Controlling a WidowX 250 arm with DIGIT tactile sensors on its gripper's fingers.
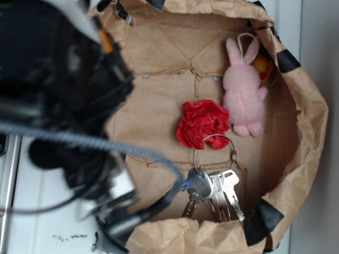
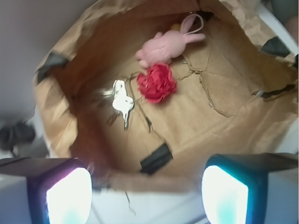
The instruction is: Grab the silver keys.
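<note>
Paper bag (image 1: 294,153) on white table (image 1: 44,223)

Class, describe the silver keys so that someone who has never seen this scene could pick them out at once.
Look inside the shallow brown paper bag with black-taped edges. At its middle lies a red fabric rosette; a thin wire ring runs from it to the silver keys. They are the only shiny metal there, unlike the soft pink plush bunny.

The silver keys (image 1: 214,192) were shiny polished metal beside ruffled red cloth; the bunny (image 1: 243,90) was soft pink plush; the bag (image 1: 189,246) was crumpled matt brown paper.
</note>
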